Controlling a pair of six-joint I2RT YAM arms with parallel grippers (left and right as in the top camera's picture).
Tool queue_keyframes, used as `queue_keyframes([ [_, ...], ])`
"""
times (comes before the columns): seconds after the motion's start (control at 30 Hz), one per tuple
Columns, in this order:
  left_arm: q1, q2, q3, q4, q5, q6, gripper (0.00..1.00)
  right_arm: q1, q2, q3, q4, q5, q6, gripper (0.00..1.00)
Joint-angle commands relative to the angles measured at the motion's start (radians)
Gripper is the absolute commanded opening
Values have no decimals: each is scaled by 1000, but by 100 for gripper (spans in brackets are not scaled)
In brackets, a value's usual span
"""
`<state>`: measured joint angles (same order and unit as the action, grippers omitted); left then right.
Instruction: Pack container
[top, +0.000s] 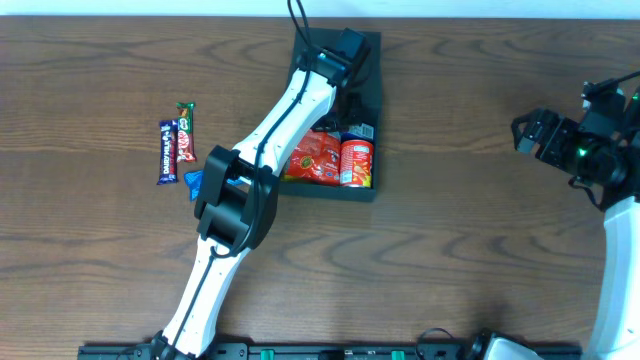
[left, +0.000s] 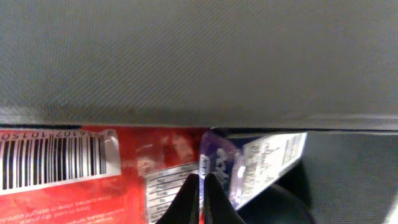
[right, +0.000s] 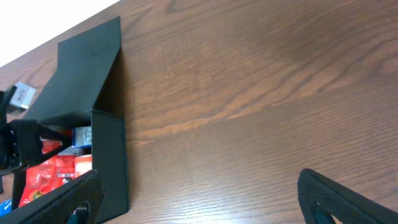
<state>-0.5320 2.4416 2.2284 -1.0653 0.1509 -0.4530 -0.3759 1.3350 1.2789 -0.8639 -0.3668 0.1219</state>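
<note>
The container (top: 368, 75) is a dark teal-grey box at the table's top centre with its flap lid open. It also shows in the right wrist view (right: 111, 155), and its wall fills the top of the left wrist view (left: 199, 56). My left gripper (top: 345, 108) reaches inside it. Its jaws (left: 200, 182) are shut on the edge of a blue and white packet (left: 261, 158), just above a red packet (left: 74, 193). A red snack packet and a red can lie in the box's near half. My right gripper (top: 522, 132) (right: 199, 193) is open and empty, far right of the box.
A blue candy bar (top: 167, 150) and a red one with a green end (top: 185, 133) lie side by side on the wooden table left of the box. A small blue item (top: 194, 183) peeks out beside my left arm's elbow.
</note>
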Motion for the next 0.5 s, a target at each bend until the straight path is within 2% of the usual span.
queue_keyframes([
  [0.0, -12, 46, -48, 1, 26, -16, 6, -10, 5, -6, -1, -8, -15, 99],
  [0.47, -2, 44, -54, -16, 25, -6, 6, -10, 5, -6, -1, -8, -15, 99],
])
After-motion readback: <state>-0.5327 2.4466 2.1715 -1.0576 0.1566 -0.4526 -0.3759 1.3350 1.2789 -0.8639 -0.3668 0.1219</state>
